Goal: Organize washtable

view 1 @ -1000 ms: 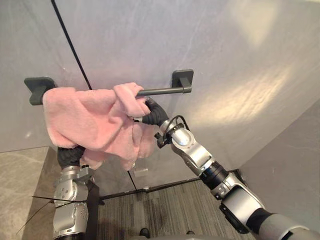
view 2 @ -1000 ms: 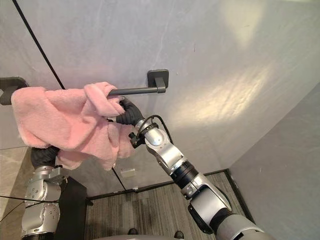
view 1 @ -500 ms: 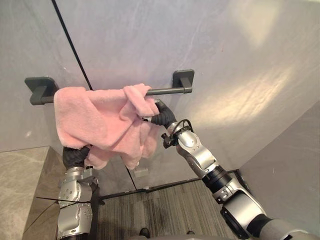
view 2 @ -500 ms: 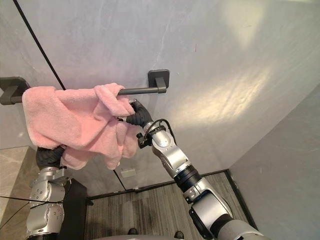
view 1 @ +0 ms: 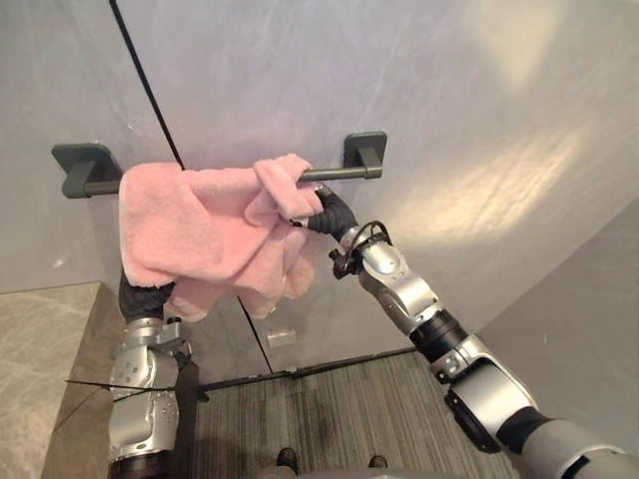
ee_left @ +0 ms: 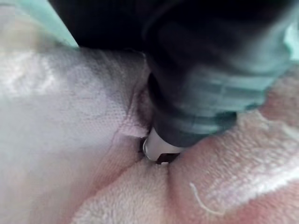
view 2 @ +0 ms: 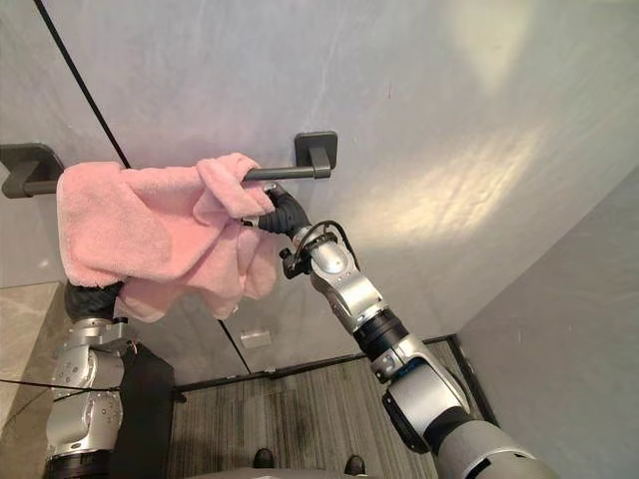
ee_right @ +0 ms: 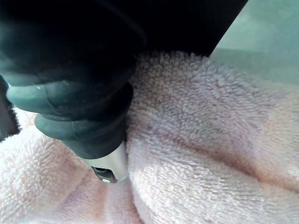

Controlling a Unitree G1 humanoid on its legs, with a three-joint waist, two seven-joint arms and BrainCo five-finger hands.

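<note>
**Grey wall (view 1: 479,120), towel only half settled**

On the towel bar (view 1: 334,173) fixed to that wall, a pink towel (view 1: 210,235) is draped in a bunched heap, with a thick fold doubled over toward the bar's right bracket. The right hand (view 1: 332,214) is pressed into that fold just under the bar. The left hand (view 1: 145,297) is buried in cloth below the bar's left end. Both hands grasp the towel's cloth. If cloth is dragged along on withdrawal, the unevenly hung towel could be pulled off the bar.
</note>
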